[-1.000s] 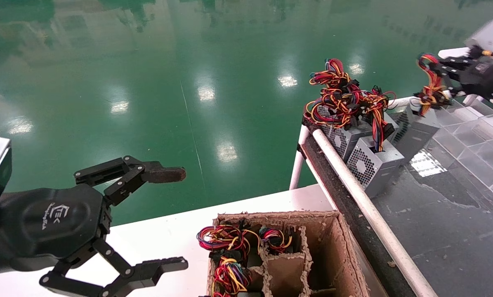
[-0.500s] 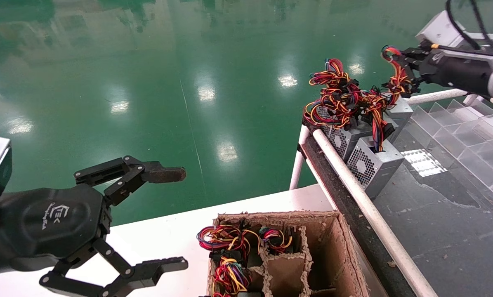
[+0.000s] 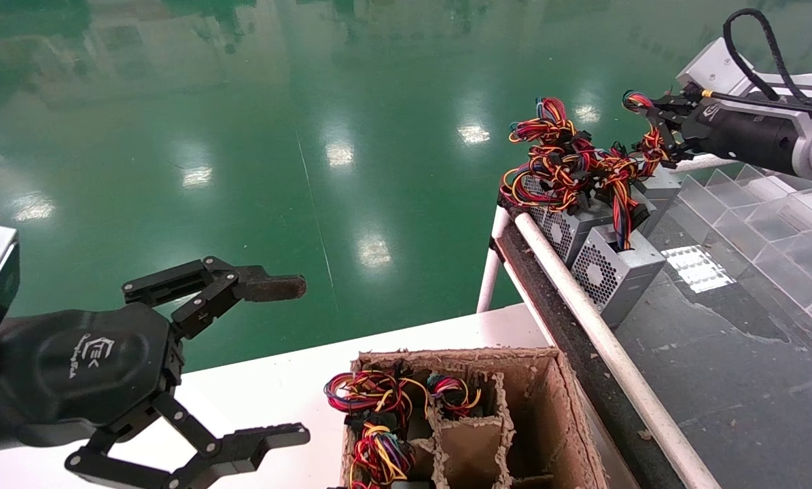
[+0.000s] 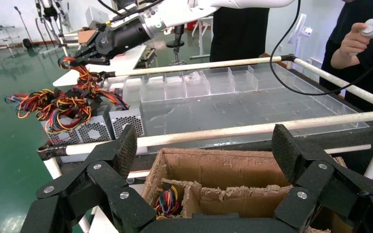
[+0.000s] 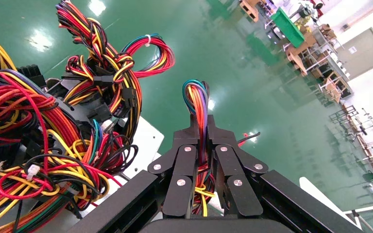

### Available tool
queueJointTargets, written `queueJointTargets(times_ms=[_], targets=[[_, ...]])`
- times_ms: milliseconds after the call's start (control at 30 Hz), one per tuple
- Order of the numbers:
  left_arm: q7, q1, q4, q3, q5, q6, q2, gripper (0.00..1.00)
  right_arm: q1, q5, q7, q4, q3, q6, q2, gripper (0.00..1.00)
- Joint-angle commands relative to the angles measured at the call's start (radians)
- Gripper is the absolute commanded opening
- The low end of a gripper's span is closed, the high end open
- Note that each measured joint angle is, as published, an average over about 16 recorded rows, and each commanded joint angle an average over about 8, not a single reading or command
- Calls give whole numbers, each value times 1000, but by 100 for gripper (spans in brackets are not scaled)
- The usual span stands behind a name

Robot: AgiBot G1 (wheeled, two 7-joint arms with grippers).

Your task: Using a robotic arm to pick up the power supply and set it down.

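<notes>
My right gripper (image 3: 652, 115) was reaching far forward, fingers pinched together. My left gripper (image 3: 280, 360) sat parked low on my left, fingers spread wide.

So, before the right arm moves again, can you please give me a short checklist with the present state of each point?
1. Right gripper shut on the wire bundle: ok.
2. Grip on the power supply body itself: not ok, wires only.
3. Held wires free of neighbouring wires: cannot tell.
4. Power supply resting on the glass table: cannot tell.
5. Left gripper open, parked near the cardboard box: ok.
</notes>
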Motion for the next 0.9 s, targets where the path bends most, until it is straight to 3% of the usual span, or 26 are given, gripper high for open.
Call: queueJointTargets(times_ms=[33,633,900], targets=[[0,0,0,0,0,0,0,100,-1,3,1,0,2,-2,1,100],[0,0,0,1,0,0,0,100,13,14,21,2,9,-31,7,100],[0,0,0,1,-1,0,0,100,55,84,53,15,59,-87,32,100]])
